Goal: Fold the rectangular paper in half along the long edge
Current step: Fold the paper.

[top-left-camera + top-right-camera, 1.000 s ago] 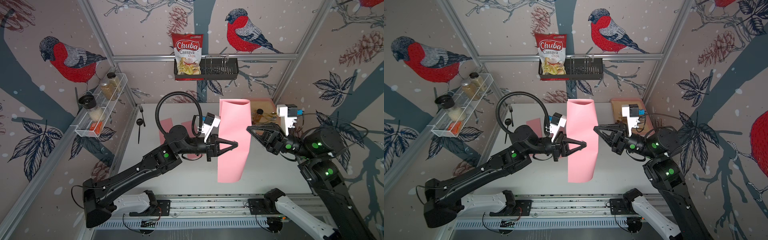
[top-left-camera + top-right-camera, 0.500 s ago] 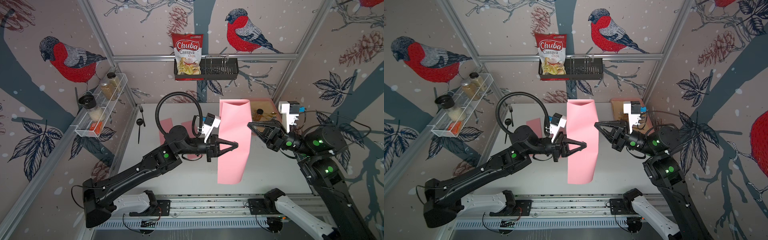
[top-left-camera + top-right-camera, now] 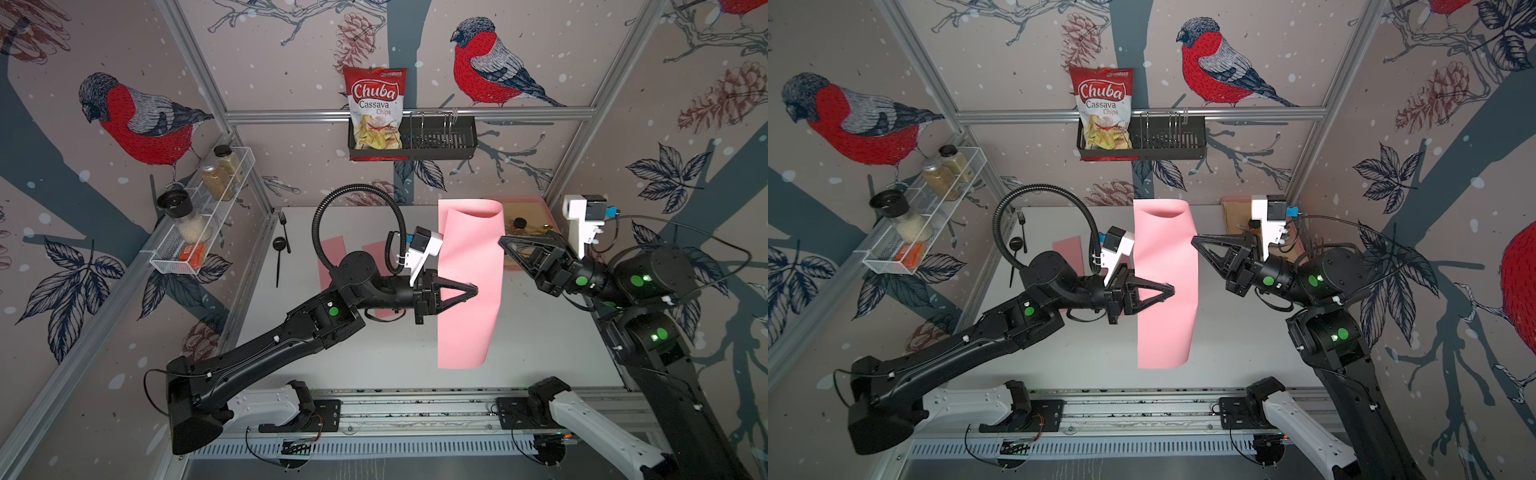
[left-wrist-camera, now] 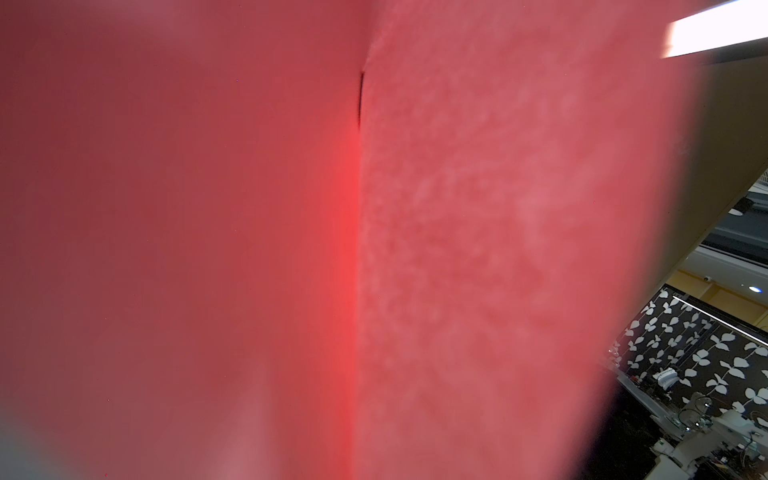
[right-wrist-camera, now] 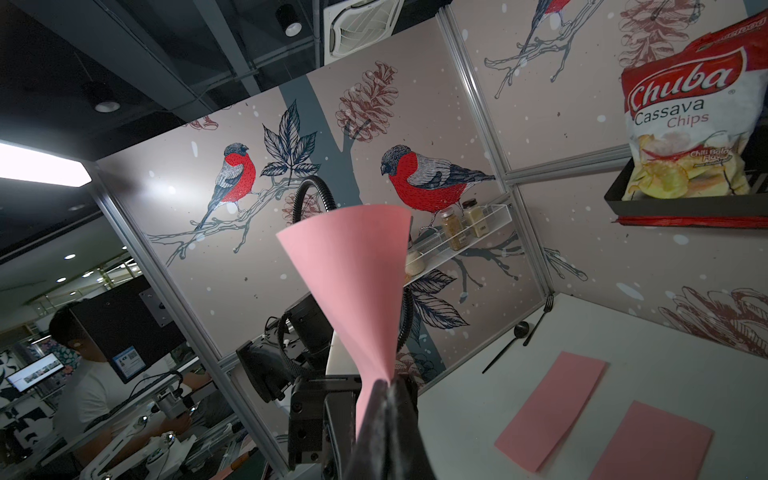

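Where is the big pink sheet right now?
In both top views the pink paper is raised above the white table, pinched by the left gripper, with the right gripper at its opposite edge.

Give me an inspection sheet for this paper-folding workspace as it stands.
Surface: white table, no spills seen.
Job's things: pink paper held off the table, loosely doubled over, open loop at its far end.
Clutter: two spare pink sheets flat; black fork and spoon by the left wall; tray with a small bottle in the far right corner.
Grippers: left gripper shut on the paper; right gripper shut, apparently pinching its right edge.
Cables: ribbed black hose arches over the left arm; thin cable trails from the right wrist camera.
Surroundings: bird-print walls; chips bag in a wall rack; spice jars on a wire shelf; person outside the cell.
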Robot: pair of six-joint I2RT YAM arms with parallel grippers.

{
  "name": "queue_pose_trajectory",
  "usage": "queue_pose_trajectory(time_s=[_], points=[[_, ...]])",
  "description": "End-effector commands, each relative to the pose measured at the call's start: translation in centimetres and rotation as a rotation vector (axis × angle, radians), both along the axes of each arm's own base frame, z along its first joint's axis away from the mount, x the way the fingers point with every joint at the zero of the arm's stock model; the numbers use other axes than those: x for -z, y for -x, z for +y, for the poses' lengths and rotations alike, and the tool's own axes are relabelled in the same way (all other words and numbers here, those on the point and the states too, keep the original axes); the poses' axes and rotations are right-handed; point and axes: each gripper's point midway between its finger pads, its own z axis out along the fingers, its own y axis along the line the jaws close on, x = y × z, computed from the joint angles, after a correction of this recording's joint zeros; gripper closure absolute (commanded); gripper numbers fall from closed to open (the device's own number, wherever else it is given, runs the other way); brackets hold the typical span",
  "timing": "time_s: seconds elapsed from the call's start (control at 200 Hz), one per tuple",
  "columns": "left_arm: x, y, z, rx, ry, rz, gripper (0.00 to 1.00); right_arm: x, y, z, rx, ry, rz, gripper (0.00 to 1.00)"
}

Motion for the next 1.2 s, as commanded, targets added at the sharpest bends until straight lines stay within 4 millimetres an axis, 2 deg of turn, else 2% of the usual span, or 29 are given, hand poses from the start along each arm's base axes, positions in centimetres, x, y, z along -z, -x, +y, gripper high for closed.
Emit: queue_pose_trajectory(time_s=[0.0, 0.025, 0.06, 0.135, 0.205, 0.26, 0.305, 0.405, 0.495, 0.545, 0.58, 0.695, 0.75, 0.82, 0.85, 0.916, 1.011, 1.061, 1.096, 1.151, 1.196], points=[[-0.5, 0.6, 0.1, 0.027, 0.023, -0.026, 1.0, -1.6, 0.4, -0.3, -0.004, -0.04, -0.047, 0.96], [-0.5, 0.7, 0.1, 0.029, 0.023, -0.027, 1.0, -1.6, 0.3, -0.3, 0.0, -0.041, -0.046, 0.91], [-0.5, 0.7, 0.1, 0.029, 0.022, -0.026, 1.0, -1.6, 0.2, -0.3, 0.002, -0.042, -0.043, 0.89], [-0.5, 0.7, 0.0, 0.031, 0.021, -0.025, 1.0, -1.7, 0.2, -0.3, -0.003, -0.044, -0.051, 1.0], [-0.6, 0.7, 0.0, 0.03, 0.024, -0.027, 1.0, -1.8, 0.3, -0.3, -0.008, -0.046, -0.055, 1.0], [-0.6, 0.7, 0.0, 0.03, 0.023, -0.028, 1.0, -1.9, 0.1, -0.4, -0.003, -0.047, -0.052, 0.88], [-0.6, 0.7, 0.0, 0.031, 0.022, -0.028, 1.0, -1.9, 0.0, -0.3, -0.004, -0.047, -0.049, 0.86], [-0.4, 0.7, -0.1, 0.035, 0.017, -0.025, 1.0, -2.0, 0.0, -0.3, -0.012, -0.049, -0.056, 1.0], [-0.4, 0.8, -0.2, 0.037, 0.017, -0.026, 1.0, -2.2, 0.1, -0.4, -0.01, -0.053, -0.062, 1.0], [-0.4, 0.8, -0.2, 0.037, 0.016, -0.026, 1.0, -2.2, 0.0, -0.5, -0.004, -0.054, -0.061, 0.88], [-0.4, 0.8, -0.2, 0.04, 0.015, -0.026, 1.0, -2.2, -0.1, -0.6, 0.001, -0.053, -0.059, 0.86], [-0.2, 0.8, -0.4, 0.045, 0.008, -0.023, 1.0, -2.2, -0.2, -0.5, -0.007, -0.054, -0.066, 1.0], [-0.1, 0.8, -0.4, 0.045, 0.007, -0.023, 1.0, -2.4, -0.1, -0.6, -0.009, -0.058, -0.07, 0.99], [-0.1, 0.9, -0.4, 0.047, 0.006, -0.023, 1.0, -2.5, -0.4, -0.6, -0.002, -0.058, -0.065, 0.9], [-0.1, 0.9, -0.4, 0.047, 0.005, -0.023, 1.0, -2.5, -0.5, -0.6, 0.0, -0.058, -0.065, 0.91], [-0.1, 1.0, -0.5, 0.052, 0.004, -0.023, 1.0, -2.5, -0.5, -0.6, -0.009, -0.058, -0.069, 1.0], [0.0, 1.0, -0.5, 0.054, 0.002, -0.022, 1.0, -2.9, -0.4, -0.7, -0.014, -0.065, -0.08, 1.0], [0.0, 1.0, -0.5, 0.053, 0.0, -0.02, 1.0, -3.1, -0.7, -0.7, -0.003, -0.066, -0.076, 0.9], [0.0, 1.1, -0.5, 0.052, 0.0, -0.021, 1.0, -3.1, -1.0, -0.8, 0.0, -0.064, -0.073, 0.88], [0.0, 1.0, -0.5, 0.051, 0.0, -0.022, 1.0, -3.2, -1.0, -0.7, -0.011, -0.067, -0.077, 0.96], [-0.1, 1.1, -0.5, 0.05, 0.001, -0.025, 1.0, -3.3, -1.0, -0.8, -0.015, -0.072, -0.082, 0.98]])
